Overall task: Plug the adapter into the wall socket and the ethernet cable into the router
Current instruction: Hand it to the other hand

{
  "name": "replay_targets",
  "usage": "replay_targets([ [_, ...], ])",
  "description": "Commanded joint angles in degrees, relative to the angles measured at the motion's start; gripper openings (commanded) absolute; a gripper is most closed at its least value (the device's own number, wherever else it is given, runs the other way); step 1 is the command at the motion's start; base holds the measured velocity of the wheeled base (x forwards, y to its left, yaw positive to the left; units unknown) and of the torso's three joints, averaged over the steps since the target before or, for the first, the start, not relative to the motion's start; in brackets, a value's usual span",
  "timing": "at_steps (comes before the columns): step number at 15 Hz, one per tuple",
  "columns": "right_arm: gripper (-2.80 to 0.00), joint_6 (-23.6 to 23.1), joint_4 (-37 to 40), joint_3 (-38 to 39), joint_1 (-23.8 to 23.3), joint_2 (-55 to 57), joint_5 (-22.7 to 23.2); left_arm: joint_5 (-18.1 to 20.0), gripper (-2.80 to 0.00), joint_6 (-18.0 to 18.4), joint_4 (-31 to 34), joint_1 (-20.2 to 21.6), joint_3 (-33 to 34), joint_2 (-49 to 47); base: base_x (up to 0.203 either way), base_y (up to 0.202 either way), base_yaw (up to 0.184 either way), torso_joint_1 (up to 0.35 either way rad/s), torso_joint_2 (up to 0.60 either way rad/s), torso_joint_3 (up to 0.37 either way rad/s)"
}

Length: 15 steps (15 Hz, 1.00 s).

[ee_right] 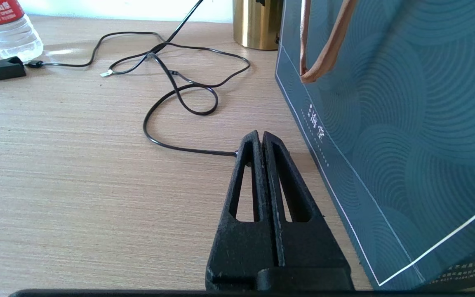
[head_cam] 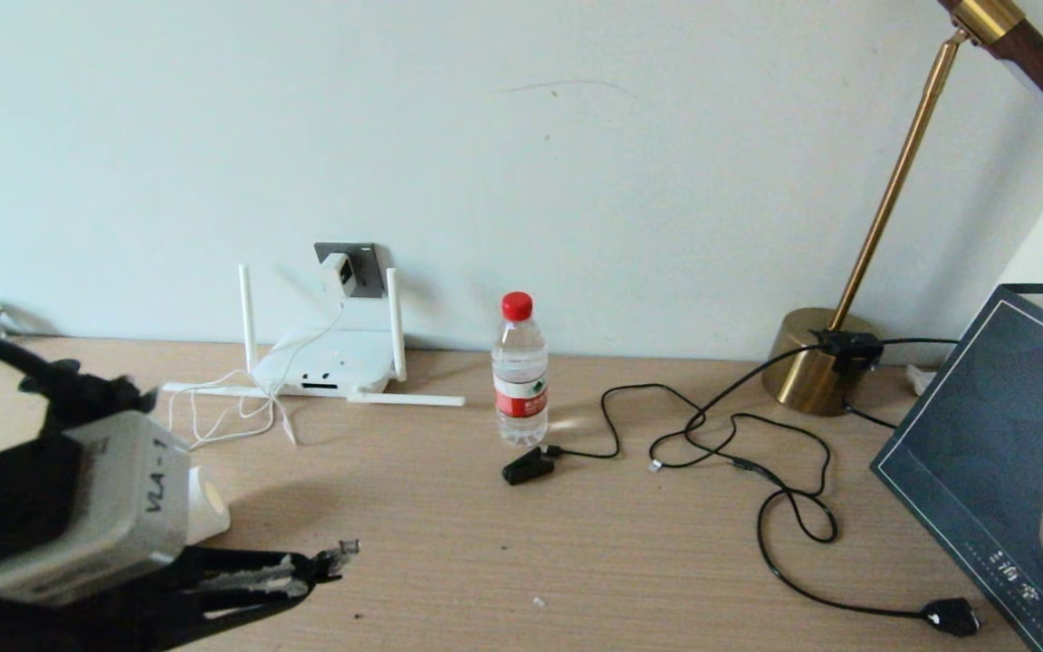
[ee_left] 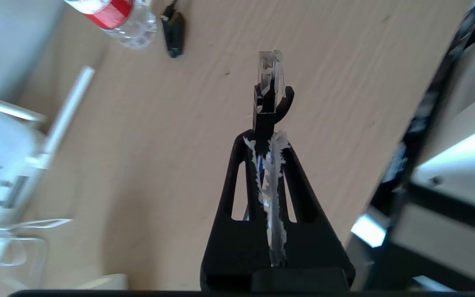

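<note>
Ethernet cable (ee_left: 268, 88) connector clamped between left gripper (ee_left: 267, 138) fingers, level above desk (head_cam: 576, 543); right fingers together.

The left gripper (head_cam: 304, 570) clamps the ethernet cable (ee_left: 269, 82) at its clear connector; the cable's run behind the fingers is hidden by the gripper body in both views. The left arm is cut off by the head view's lower left edge. The router (head_cam: 327, 367) is blurred and cropped in the left wrist view; its ports are too small to tell apart. The adapter (head_cam: 338, 273) covers part of the wall socket (head_cam: 363, 263). The lamp (head_cam: 825, 362) head and the bag (head_cam: 983, 471) are cut off at the right edge.
</note>
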<state>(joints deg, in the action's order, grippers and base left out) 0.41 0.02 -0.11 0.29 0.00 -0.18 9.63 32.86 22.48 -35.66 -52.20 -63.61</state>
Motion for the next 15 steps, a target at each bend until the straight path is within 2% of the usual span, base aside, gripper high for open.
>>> replay_targets([
  [1, -2.80, 0.02, -0.02, 0.02, 0.06, 0.09, 0.01, 1.36, -2.80, -2.88, 0.02, -0.73, -0.36, -0.37, 0.000, 0.000, 0.000, 0.000, 0.00, 0.000],
  [3, -2.80, -0.01, -0.01, -0.02, -0.03, 0.09, 0.01, 1.66, -2.80, -2.56, -1.19, -0.81, -0.01, -0.54, 0.000, 0.000, 0.000, 0.000, 0.00, 0.000],
  [6, -2.80, 0.02, -0.02, 0.02, 0.01, 0.09, 0.01, 1.63, -2.80, 1.27, -2.76, -0.81, 0.89, -0.58, 0.000, 0.000, 0.000, 0.000, 0.00, 0.000],
  [7, -2.80, 0.02, -0.02, 0.02, -0.02, 0.09, 0.01, 2.08, -2.80, 1.51, -3.01, -0.81, 0.78, -1.44, 0.000, 0.000, 0.000, 0.000, 0.00, 0.000],
  [9, -2.80, 0.02, -0.02, 0.02, -0.02, 0.09, 0.01, 4.89, -2.80, 1.60, -5.79, -0.75, 0.52, -5.33, 0.000, 0.000, 0.000, 0.000, 0.00, 0.000],
  [11, -2.80, 0.02, 0.06, 0.02, 0.05, 0.09, 0.01, 10.57, -2.80, 1.29, -10.32, 0.43, -0.29, -8.71, 0.000, 0.000, 0.000, 0.000, 0.00, 0.000],
  [14, -2.80, 0.02, -0.02, 0.01, 0.05, 0.09, 0.01, 11.31, -2.80, 1.37, -12.20, 1.46, -3.08, -11.99, 0.000, 0.000, 0.000, 0.000, 0.00, 0.000],
  [15, -2.80, 0.02, -0.02, 0.02, -0.01, 0.09, 0.01, 10.73, -2.80, 1.53, -12.59, 1.69, -1.92, -12.41, 0.000, 0.000, 0.000, 0.000, 0.00, 0.000],
])
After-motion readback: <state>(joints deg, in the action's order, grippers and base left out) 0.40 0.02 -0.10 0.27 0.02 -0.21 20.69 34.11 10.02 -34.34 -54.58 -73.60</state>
